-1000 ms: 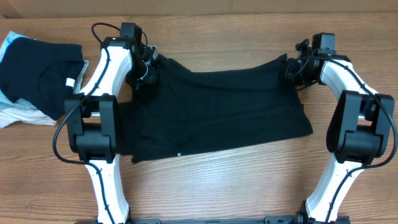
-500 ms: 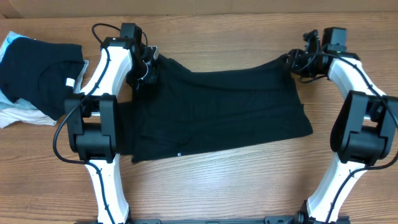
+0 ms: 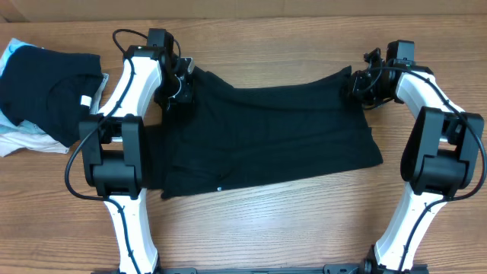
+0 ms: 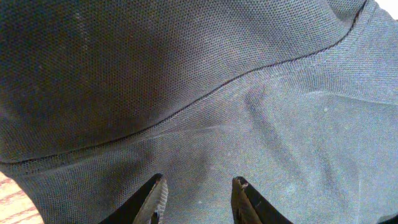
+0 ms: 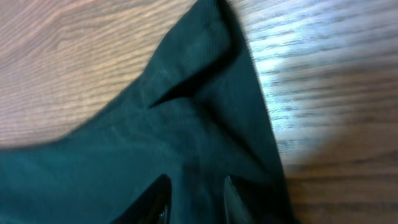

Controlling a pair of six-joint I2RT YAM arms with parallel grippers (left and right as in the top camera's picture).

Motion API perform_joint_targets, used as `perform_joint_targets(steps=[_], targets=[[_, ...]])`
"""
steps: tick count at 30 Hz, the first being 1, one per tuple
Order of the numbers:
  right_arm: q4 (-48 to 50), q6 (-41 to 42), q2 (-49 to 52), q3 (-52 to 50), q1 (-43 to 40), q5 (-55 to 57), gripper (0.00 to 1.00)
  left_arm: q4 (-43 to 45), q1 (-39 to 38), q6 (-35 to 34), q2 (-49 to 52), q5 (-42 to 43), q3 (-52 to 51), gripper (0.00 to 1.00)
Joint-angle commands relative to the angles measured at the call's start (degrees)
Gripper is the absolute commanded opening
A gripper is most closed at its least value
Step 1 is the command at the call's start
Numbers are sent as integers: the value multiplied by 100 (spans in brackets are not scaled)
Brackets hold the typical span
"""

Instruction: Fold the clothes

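Seen from overhead, the left gripper [image 3: 176, 85] at the spread T-shirt [image 3: 266, 137]'s far left corner is mostly hidden under its own wrist, as is the right gripper [image 3: 359, 82] at the far right corner; neither shows its fingertips. In the left wrist view the bottom edge cuts off the fingers [image 4: 157, 199], leaving only the tips. The right wrist view is blurred, and its fingers [image 5: 158, 199] are dark and cropped too. At the table [image 3: 304, 228]'s left edge, the folded T-shirt [image 3: 42, 87] is cropped and covers most of a white cloth [image 3: 19, 141]. The label [image 3: 220, 189] near the front edge is too small to read
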Motion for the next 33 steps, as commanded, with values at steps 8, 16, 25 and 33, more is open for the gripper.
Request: perform_joint_targets(steps=[8,16,25,33], targets=[[-74,-42,39,98,4,426,21,-11,22,55,79,111,-52,37],[-68,136,-4,118,2,85,4,-11,22,55,79,111,-52,37],[1163,1029,-151,116,-31,-1355,4,11,22,55,79,111,-52,37],[1596,1043,-151,116,-59,-133,4,4,22,55,79,111,-52,37]])
